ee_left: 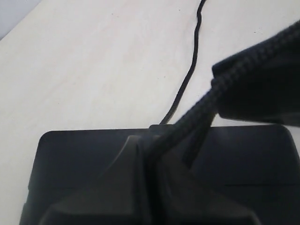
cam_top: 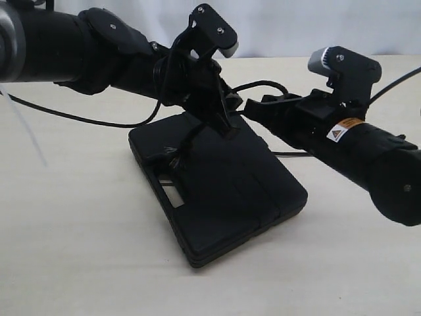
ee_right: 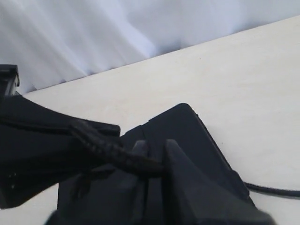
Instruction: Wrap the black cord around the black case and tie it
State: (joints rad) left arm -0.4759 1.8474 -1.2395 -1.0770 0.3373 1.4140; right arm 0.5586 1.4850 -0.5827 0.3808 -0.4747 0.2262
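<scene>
Both pairs of jaws pinch the black cord (ee_left: 197,110), a short span between them, just above the black case (cam_top: 230,197) lying flat on the worktop (cam_top: 79,263). You are likely mid-tie; next, cross the strands and draw the knot snug.

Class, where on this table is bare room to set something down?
Bare table lies in front of the black case and beside its handle side. Crowded: the case's far edge, where left gripper and right gripper grip the black cord.
</scene>
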